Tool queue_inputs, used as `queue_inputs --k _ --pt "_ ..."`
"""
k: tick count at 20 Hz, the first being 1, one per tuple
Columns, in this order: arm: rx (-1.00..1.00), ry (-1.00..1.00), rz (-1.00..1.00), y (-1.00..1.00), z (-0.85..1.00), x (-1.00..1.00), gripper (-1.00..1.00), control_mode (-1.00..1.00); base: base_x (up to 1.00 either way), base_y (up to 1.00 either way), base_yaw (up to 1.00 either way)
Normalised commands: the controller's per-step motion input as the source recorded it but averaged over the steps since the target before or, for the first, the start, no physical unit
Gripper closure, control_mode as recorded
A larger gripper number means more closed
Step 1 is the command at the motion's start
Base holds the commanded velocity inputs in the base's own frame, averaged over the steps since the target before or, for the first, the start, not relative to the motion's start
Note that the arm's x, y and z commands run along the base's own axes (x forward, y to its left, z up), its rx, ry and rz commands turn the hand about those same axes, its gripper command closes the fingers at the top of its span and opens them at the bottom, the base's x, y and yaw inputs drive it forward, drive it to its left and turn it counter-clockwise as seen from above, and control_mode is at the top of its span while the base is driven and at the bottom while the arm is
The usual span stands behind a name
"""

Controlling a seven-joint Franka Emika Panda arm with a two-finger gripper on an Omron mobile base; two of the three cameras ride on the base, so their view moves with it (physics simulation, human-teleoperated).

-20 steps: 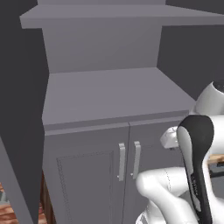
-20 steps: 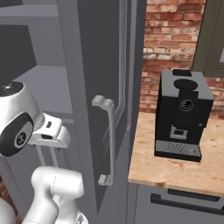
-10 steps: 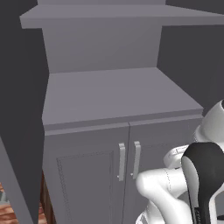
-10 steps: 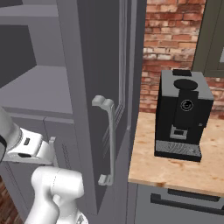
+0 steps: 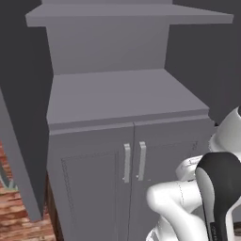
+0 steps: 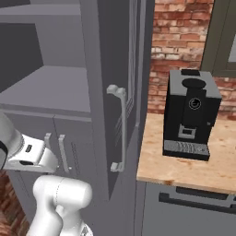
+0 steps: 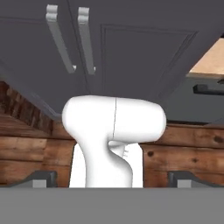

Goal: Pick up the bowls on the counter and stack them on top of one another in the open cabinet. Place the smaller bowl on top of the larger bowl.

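Since a second ago your arm has folded down: its dark wrist joint sat beside the cabinet doors in the left base view and now lies lower, at the bottom right corner, while in the right base view the white hand has dropped from mid-height to the lower left edge. You cannot tell whether the gripper is spread or closed; in the hand view its two dark finger tips barely rise at the bottom, with nothing seen between them but the robot's own body. Beyond them, past a brown plank floor, the hand looks at the open cabinet low down, at its two panelled doors with silver bar handles. Higher up, the shelf recess has no bowl on its grey surface. Farther right of the gripper, the counter carries a black coffee machine in front of a brick wall; no bowl is on that stretch either.
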Motion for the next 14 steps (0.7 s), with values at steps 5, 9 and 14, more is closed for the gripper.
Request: queue_inputs --k 5,9,14 --pt "0.0 0.0 0.0 0.0 0.0 0.0 -1.0 1.0 -0.77 -0.18 0.0" --pt "0.0 0.0 0.0 0.0 0.0 0.0 -1.0 1.0 -0.68 -0.14 0.0" --pt "0.0 0.0 0.0 0.0 0.0 0.0 -1.0 1.0 -0.28 -0.17 0.0"
